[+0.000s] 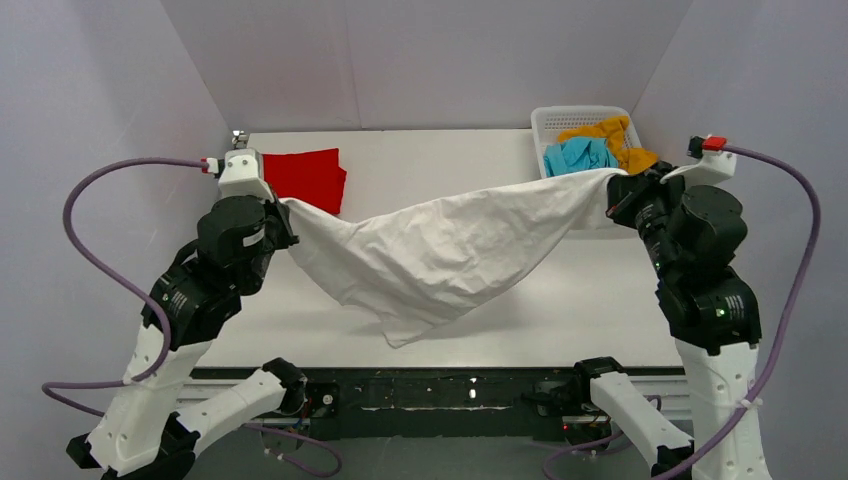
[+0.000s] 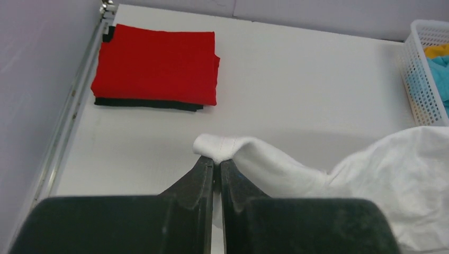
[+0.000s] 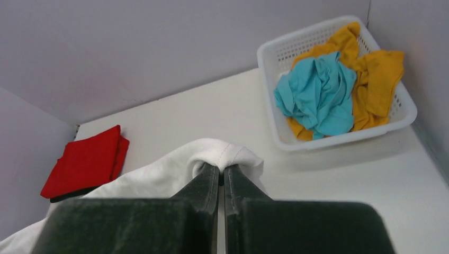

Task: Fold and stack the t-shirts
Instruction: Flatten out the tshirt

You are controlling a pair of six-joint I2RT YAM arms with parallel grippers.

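The white t-shirt hangs stretched in the air between both grippers, its middle sagging toward the table's front. My left gripper is shut on its left hem corner. My right gripper is shut on its right hem corner. A folded red t-shirt lies on a folded black t-shirt at the far left. The teal-blue t-shirt and the mustard-orange t-shirt lie crumpled in the basket.
The white lattice basket stands at the far right corner, close behind my right gripper; it also shows in the right wrist view. Grey walls enclose the table on three sides.
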